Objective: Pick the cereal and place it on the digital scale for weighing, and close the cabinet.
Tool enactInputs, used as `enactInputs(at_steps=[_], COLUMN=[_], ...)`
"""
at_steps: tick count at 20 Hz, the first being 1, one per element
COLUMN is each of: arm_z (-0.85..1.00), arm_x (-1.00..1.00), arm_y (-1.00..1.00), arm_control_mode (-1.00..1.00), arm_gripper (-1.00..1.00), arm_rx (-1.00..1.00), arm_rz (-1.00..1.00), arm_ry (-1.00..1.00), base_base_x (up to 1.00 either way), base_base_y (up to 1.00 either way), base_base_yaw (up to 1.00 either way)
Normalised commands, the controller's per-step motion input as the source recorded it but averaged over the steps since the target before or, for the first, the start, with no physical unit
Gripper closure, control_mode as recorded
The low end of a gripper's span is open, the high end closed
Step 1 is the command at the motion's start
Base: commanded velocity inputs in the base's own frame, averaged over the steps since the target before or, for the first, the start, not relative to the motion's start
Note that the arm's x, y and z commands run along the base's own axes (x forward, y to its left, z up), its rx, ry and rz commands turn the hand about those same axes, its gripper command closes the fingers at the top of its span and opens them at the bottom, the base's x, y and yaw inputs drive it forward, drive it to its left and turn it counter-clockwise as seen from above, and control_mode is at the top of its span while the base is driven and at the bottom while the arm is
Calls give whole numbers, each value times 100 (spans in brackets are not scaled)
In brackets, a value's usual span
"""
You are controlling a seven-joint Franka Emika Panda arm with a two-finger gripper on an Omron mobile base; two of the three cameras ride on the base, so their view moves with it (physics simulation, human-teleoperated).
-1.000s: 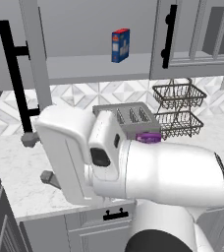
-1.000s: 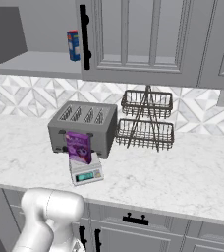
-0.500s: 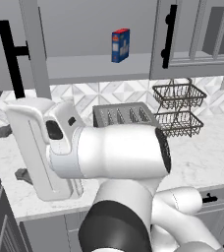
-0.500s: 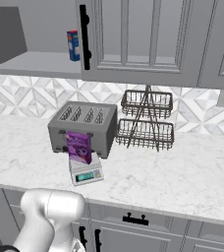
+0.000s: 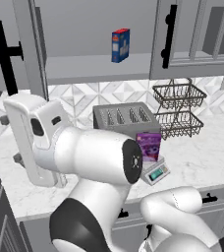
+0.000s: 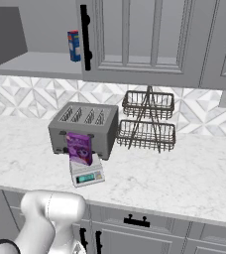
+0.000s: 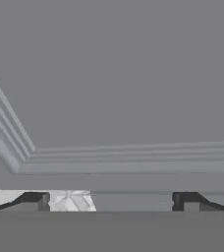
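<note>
We'd parked the thin purple cereal box (image 6: 80, 148) on the small white-grey scale (image 6: 86, 173) for weighing; fingers (image 7: 34, 199) spread, facing the grey panelled cabinet door (image 7: 114, 93).

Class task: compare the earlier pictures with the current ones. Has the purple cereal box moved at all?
No. In the right base view the cereal stands on the digital scale just in front of the toaster, exactly as in both earlier pictures.

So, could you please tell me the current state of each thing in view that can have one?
cereal: upright on the scale, in front of the toaster.
digital scale: loaded, display lit.
cabinet: left door open, shelf exposed.
fingers: spread apart, empty, facing a panelled door.
blue box: upright on the shelf.
</note>
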Motion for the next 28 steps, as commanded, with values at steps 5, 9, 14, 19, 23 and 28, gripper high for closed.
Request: enactInputs(at_steps=[5,9,14,19,23,28], arm_z=[-3,0,0,-4,-13,0], arm_x=[86,70,91,100,100,100], arm_y=[-9,-70,-90,-94,-85,-77], arm_control_mode=[-100,-100,-100,-100,-100,-100], arm_gripper=[-100,-100,-100,-100,-100,-100], arm_rx=[2,14,20,21,18,20], arm_rz=[-22,-9,-6,-7,-10,-8], arm_ry=[0,10,7,4,0,6], base_base_x=[0,0,0,0,0,0], base_base_y=[0,0,0,0,0,0], base_base_yaw=[0,0,0,0,0,0])
